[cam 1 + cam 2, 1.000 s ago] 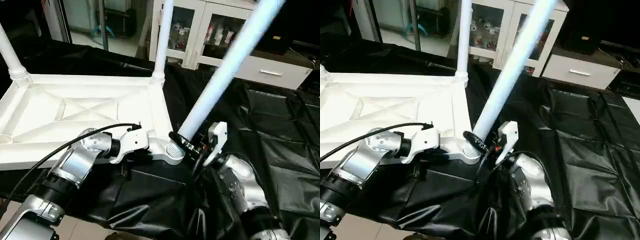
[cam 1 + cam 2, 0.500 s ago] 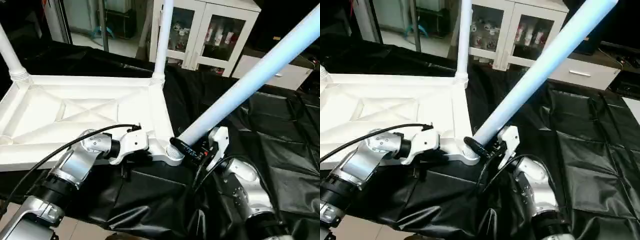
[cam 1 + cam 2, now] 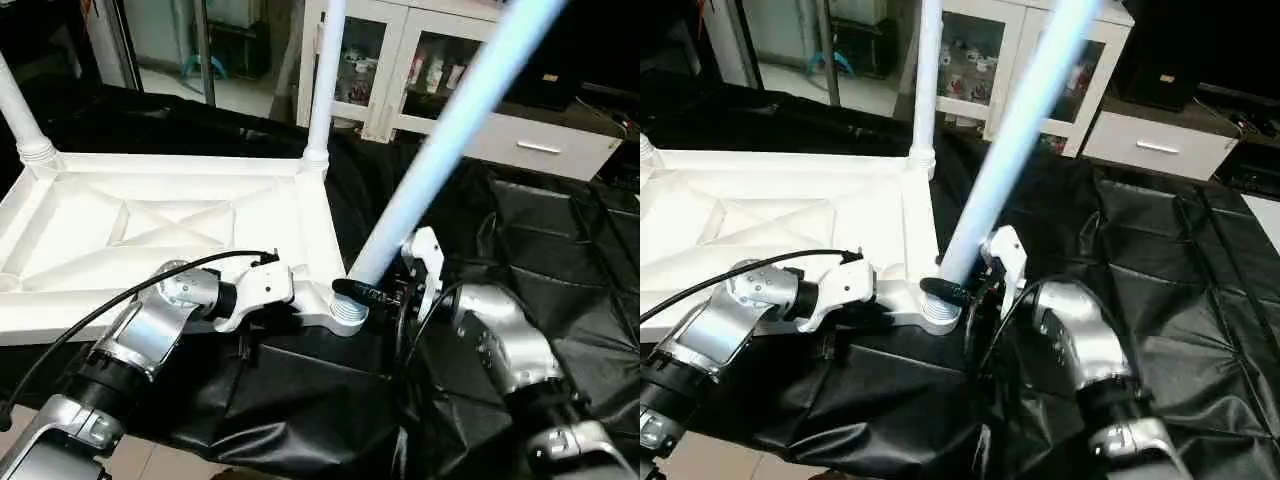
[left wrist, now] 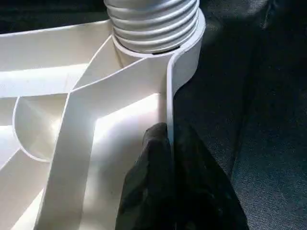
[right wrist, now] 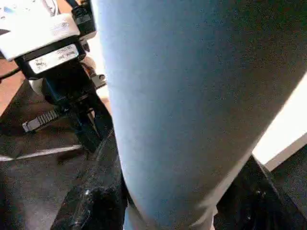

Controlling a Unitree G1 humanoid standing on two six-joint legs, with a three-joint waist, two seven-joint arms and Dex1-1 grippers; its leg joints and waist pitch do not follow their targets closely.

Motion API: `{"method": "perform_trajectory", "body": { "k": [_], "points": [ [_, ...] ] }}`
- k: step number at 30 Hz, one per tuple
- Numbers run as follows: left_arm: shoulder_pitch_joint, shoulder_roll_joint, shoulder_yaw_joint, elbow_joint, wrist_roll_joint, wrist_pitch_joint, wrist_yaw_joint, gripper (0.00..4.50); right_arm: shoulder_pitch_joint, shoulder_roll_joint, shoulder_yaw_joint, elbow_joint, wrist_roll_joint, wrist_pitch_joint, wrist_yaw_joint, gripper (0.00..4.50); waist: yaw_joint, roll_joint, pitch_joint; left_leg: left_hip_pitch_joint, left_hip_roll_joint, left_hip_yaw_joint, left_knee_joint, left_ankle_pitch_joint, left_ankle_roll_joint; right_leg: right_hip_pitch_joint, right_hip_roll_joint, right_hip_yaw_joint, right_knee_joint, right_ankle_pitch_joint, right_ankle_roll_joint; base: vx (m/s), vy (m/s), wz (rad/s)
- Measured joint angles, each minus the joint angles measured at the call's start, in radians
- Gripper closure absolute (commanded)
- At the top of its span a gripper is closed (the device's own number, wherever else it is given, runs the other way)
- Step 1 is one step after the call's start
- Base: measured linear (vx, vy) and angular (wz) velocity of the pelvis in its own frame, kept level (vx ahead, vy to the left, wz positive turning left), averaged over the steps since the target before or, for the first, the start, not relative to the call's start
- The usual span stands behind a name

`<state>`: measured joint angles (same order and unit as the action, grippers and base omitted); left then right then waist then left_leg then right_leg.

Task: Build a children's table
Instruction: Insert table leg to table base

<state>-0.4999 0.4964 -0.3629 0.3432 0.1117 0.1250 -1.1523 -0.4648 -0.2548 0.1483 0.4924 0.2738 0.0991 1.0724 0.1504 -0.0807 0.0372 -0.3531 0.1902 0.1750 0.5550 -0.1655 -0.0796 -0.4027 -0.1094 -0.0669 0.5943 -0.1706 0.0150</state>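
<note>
The children's table top (image 3: 150,220) lies upside down on the black-draped worktable, its X ribs facing up. Two white legs (image 3: 322,80) stand upright in its far corners. A third leg (image 3: 440,130) leans up and to the right, its ribbed end (image 4: 151,24) sitting in the near right corner socket (image 3: 348,315). My right gripper (image 3: 368,292) is shut on this leg just above the socket, one black finger (image 5: 91,201) on each side of the tube. My left gripper (image 4: 169,143) is shut on the top's thin rim beside that corner.
Black cloth (image 3: 560,250) covers the worktable and hangs folded over its near edge. A white glass-door cabinet (image 3: 400,60) and a white drawer unit (image 3: 545,150) stand behind. A black cable (image 3: 120,300) loops along my left forearm.
The held leg swung further over to the right, then came back steeper, and my right forearm turned with it. The left gripper stayed on the rim.
</note>
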Motion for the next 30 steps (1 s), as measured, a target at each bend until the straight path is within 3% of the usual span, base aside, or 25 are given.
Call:
{"method": "perform_trajectory", "body": {
  "k": [10, 16, 27, 30],
  "points": [
    [0.007, 0.002, -0.007, -0.011, 0.0, 0.005, -0.001, 4.5, -0.043, -0.03, 0.046, 0.005, -0.042, 0.051, 0.043, 2.64, 0.006, -0.001, -0.004, 0.001, 0.0, 0.0, 0.0, -0.001, -0.001, 0.001, 0.0, 0.0, 0.0, 0.0, -0.001, 0.0, 0.0, 0.0],
    [0.012, 0.004, -0.007, -0.002, 0.001, 0.007, -0.001, 4.5, -0.035, -0.001, 0.046, 0.041, -0.051, 0.014, 0.013, 2.64, 0.004, -0.009, -0.015, 0.005, 0.0, 0.0, -0.001, -0.002, -0.003, 0.003, 0.0, 0.0, 0.0, -0.004, 0.003, 0.0, 0.0, 0.0],
    [0.011, 0.005, -0.012, 0.022, 0.003, 0.003, 0.0, 4.5, 0.004, 0.034, 0.043, 0.069, -0.053, -0.068, -0.045, 2.64, -0.004, -0.007, -0.022, 0.01, 0.0, -0.001, -0.002, -0.003, -0.003, 0.008, 0.001, 0.0, 0.0, -0.004, 0.003, 0.0, 0.0, 0.0],
    [0.009, 0.004, -0.012, 0.04, 0.004, 0.002, 0.001, 4.5, 0.0, 0.05, 0.043, 0.093, -0.054, -0.072, -0.07, 2.64, -0.008, -0.006, -0.022, 0.021, 0.0, -0.003, -0.002, -0.005, -0.006, 0.014, 0.002, -0.001, -0.002, -0.005, 0.004, 0.0, 0.0, 0.0]
  ]
}}
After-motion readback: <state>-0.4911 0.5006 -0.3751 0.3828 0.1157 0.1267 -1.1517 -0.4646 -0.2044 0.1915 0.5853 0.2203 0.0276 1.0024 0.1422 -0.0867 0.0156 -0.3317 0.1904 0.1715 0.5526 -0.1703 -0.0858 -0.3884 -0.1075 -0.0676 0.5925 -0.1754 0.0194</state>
